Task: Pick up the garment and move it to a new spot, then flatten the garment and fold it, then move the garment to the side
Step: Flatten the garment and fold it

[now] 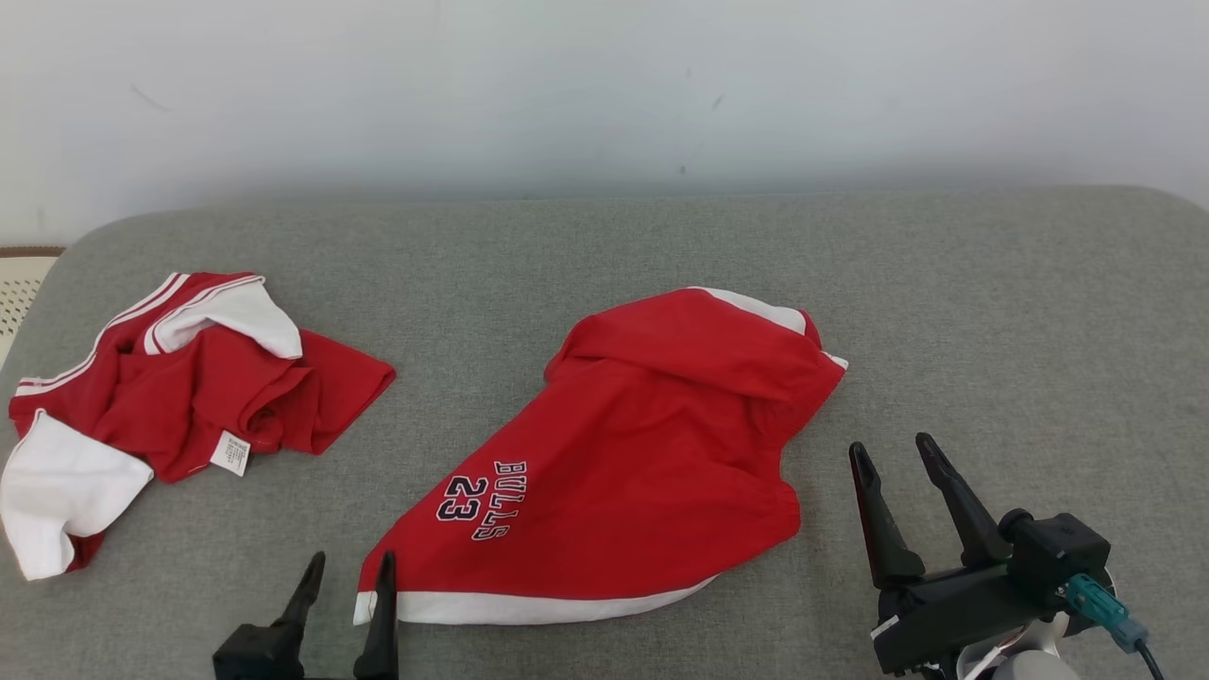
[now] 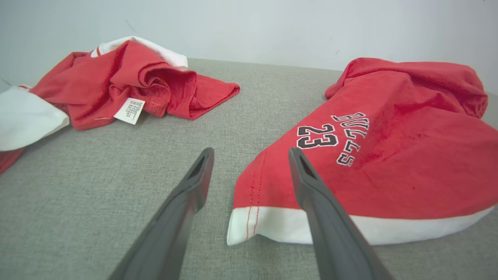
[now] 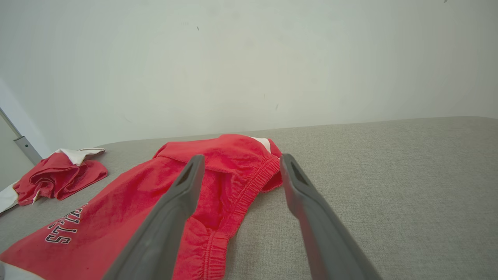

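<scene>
The garment, a pair of red shorts with a white hem and "BULLS 23" printed on it, lies loosely spread in the middle of the grey cushion. My left gripper stands open at the shorts' near left hem corner. In the left wrist view that gripper has the white corner of the garment lying between its fingers, not pinched. My right gripper is open just right of the shorts. In the right wrist view it points at the elastic waistband of the garment.
A second red and white garment lies crumpled at the far left, also in the left wrist view. The grey cushion ends at a pale wall behind. A cream woven surface shows past its left edge.
</scene>
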